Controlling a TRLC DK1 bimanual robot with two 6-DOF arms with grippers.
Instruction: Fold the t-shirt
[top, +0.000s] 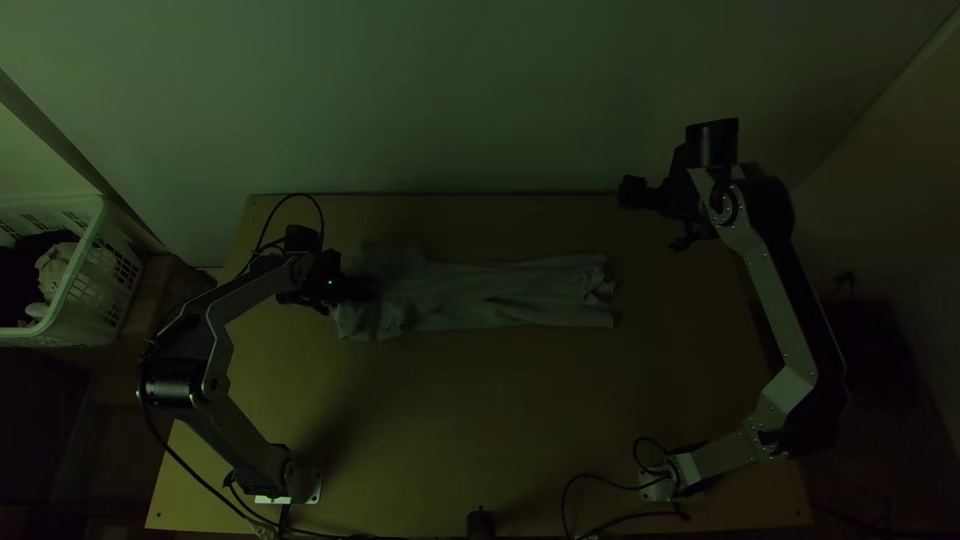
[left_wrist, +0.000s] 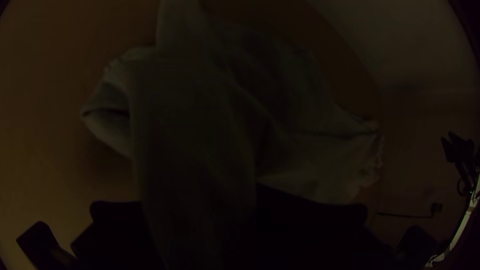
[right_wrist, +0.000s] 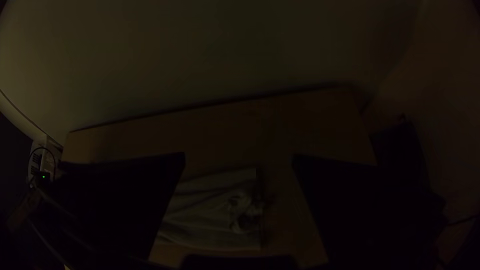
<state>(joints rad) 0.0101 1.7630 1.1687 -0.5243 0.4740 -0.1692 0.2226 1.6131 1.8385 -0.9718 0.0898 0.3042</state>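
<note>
Pale cloth t-shirt (top: 500, 295) lies lengthwise on the wooden surface (top: 480, 420), left end pinched by the left black tool (top: 368, 288); right black tool (right_wrist: 239, 161) gapes. Tugging unevenly could skew the strip.

I can't make out any readable text, label, brand, number or sign, beside the jaws or beyond.

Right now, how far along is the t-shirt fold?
Looks done: t-shirt lies as a long, narrow strip. In progress: left hand is at its wider end, grip unconfirmed; right hand is open, off the cloth. Probably remaining: tidy the bunched far end, fold the strip shorter.
</note>
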